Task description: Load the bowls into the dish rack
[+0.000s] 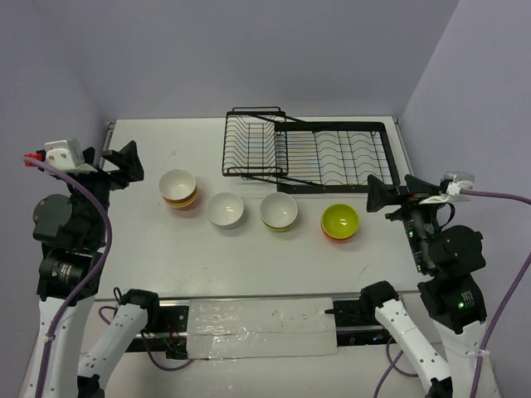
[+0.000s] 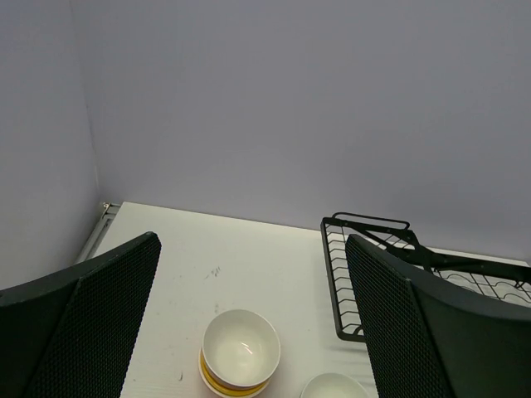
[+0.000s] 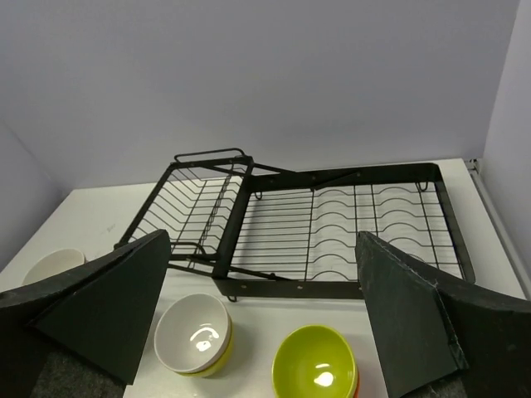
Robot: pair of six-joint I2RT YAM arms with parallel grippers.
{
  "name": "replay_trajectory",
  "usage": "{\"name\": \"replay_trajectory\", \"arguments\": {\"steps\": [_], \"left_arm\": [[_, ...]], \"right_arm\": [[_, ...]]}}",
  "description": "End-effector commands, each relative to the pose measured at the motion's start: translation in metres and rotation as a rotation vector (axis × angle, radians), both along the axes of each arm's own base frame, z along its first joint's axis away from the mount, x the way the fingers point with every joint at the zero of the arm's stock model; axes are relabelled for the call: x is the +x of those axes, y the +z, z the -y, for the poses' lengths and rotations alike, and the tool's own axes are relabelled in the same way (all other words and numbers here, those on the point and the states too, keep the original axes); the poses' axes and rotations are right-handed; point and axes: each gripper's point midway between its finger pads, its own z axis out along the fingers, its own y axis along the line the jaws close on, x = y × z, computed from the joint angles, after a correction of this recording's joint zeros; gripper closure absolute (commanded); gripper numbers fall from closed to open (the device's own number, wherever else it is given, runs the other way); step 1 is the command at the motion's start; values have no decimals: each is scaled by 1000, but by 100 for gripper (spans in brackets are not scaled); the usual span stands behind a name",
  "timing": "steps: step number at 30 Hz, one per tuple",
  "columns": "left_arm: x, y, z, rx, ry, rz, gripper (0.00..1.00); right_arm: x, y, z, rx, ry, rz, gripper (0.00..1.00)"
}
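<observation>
At the right gripper (image 1: 373, 196): spread wide, nothing held, raised near the right edge of the table (image 1: 166, 265). Just down-left of it in the overhead view, close by: the lime-green bowl (image 1: 340, 222), stacked on an orange one, upright, mouth up. From the right wrist, seen low between the two fingers, slightly right of centre.

Further left, in a loose row across the table, each apart from the next: a white bowl stacked on a yellow-green one (image 1: 279, 211), a plain white bowl (image 1: 225, 210), then a white bowl stacked on yellow and orange ones. Near that last one, the left gripper (image 1: 123, 162), likewise spread wide and empty, raised over the table's left edge.

Beyond the row, toward the far right: the black wire dish rack (image 1: 332, 127). Long axis left to right, taller ribbed basket at the left end, pronged tray at the right, no bowl in it yet.

Probably best begun from the right: nearer both the lime-green bowl and the dish rack. All the bowls glossy and round, so likely slippery; rims probably the surest hold.
</observation>
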Motion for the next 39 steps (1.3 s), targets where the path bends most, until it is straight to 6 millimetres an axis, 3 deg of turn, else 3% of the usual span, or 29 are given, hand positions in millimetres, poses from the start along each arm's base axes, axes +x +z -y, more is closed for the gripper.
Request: {"name": "replay_trajectory", "arguments": {"steps": [1, 4, 10, 13, 14, 17, 23, 28, 35, 39], "left_arm": [[1, 1, 0, -21, 1, 10, 1], [3, -3, 0, -21, 3, 2, 1], [13, -18, 1, -27, 14, -47, 1], [17, -26, 1, -32, 15, -62, 1], [16, -25, 2, -34, 13, -57, 1], [18, -30, 3, -31, 7, -66, 1], [20, -47, -1, -14, 29, -98, 1], [20, -65, -2, -33, 42, -118, 1], [27, -108, 4, -58, 22, -180, 1], [30, -124, 5, -42, 17, -199, 1]], "right_arm": [[7, -6, -1, 26, -8, -34, 0], [10, -13, -6, 60, 7, -68, 0], [27, -48, -39, 178, 122, -208, 0], [40, -76, -50, 230, 123, -350, 0], [47, -96, -53, 247, 100, -449, 0], [58, -127, -53, 276, 24, -601, 0], [63, -182, -68, 378, -44, -829, 0], [63, -226, -69, 405, -183, -976, 0], [75, -244, -59, 419, -379, -1043, 1], [81, -257, -57, 417, -453, -1075, 11]]}}
